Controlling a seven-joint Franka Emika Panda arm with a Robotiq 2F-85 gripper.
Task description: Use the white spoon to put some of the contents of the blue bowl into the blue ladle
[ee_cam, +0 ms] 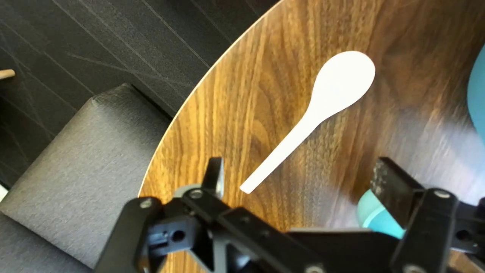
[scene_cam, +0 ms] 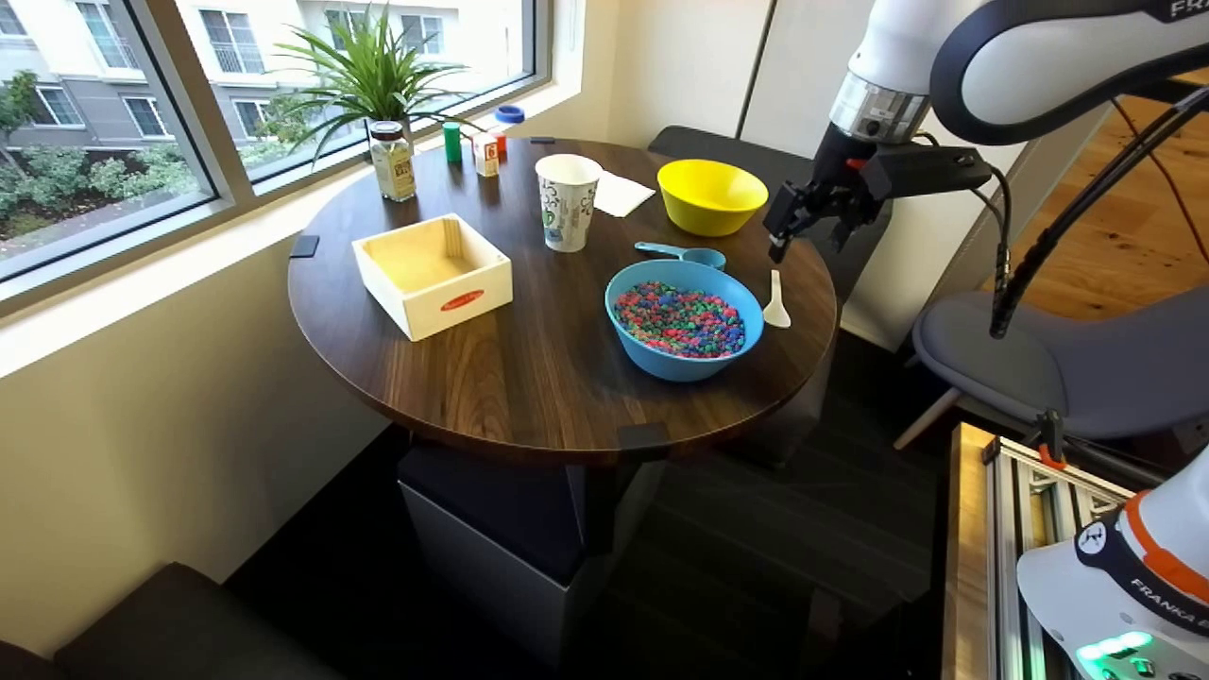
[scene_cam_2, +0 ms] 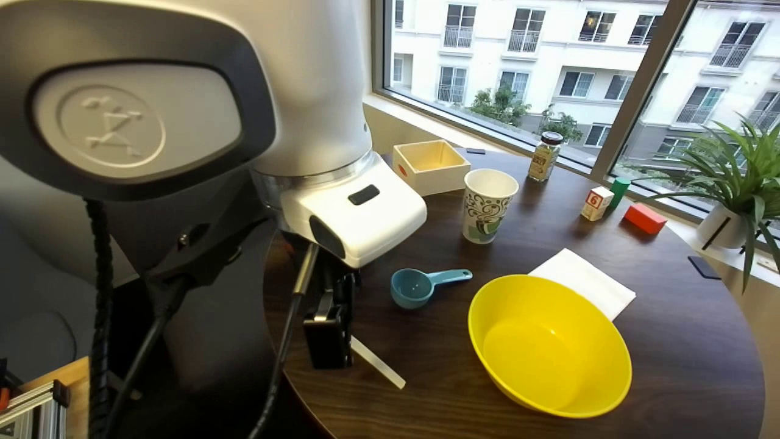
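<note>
One flat-lying white plastic-looking spoon (ee_cam: pixel 313 116) could skid off the round wooden table (ee_cam: pixel 341 159) (edge nearby) if the spread, empty black gripper (ee_cam: pixel 301 178) nudges it.

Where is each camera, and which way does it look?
Wrist view: by the open gripper, looking down at the white spoon; gripper fingers show.
An exterior view: high up, looking down at the table; arm, gripper, base show.
An exterior view: near the arm, looking over the yellow bowl toward the window; arm, gripper show.
Both exterior views share the yellow bowl.
</note>
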